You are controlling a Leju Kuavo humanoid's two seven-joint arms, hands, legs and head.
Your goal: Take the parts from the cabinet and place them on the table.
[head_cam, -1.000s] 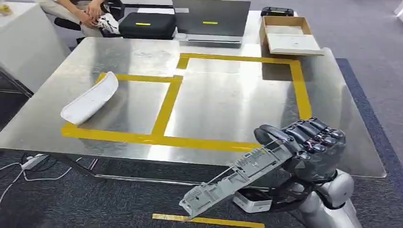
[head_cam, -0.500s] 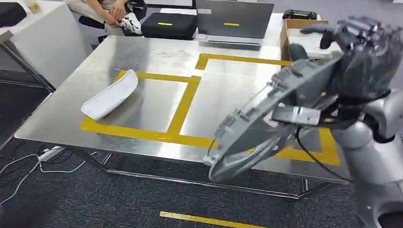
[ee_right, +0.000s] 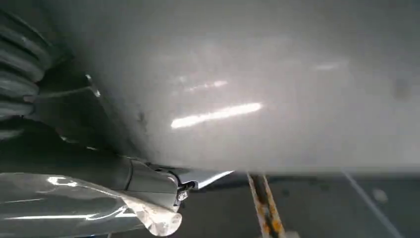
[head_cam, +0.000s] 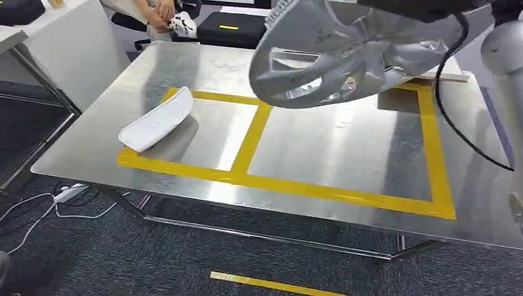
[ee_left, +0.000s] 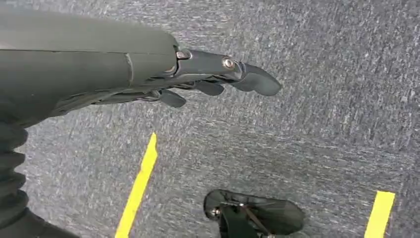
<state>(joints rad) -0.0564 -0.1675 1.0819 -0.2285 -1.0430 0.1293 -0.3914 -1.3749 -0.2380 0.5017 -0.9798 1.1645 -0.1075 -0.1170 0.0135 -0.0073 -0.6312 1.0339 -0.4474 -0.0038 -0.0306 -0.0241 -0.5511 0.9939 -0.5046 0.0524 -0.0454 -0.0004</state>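
A large grey plastic part (head_cam: 345,55), smooth on its underside, hangs high over the back of the steel table (head_cam: 345,145). My right hand (head_cam: 425,5) grips it at the picture's top edge, with the silver arm (head_cam: 502,46) at the far right. In the right wrist view the part's smooth face (ee_right: 247,89) sits close above my right hand (ee_right: 153,181). A white curved part (head_cam: 155,119) lies on the table's left yellow-taped square. My left hand (ee_left: 213,79) hangs over the grey carpet, fingers stretched out and holding nothing.
Yellow tape (head_cam: 250,139) marks two squares on the table. A person (head_cam: 157,9) sits behind the far left corner beside a black case (head_cam: 231,28). A white desk (head_cam: 61,46) stands left. Cables and a power strip (head_cam: 68,194) lie on the floor below.
My right arm has swung the grey part up from below the table's front edge to high above its back. The head view has shifted as well.
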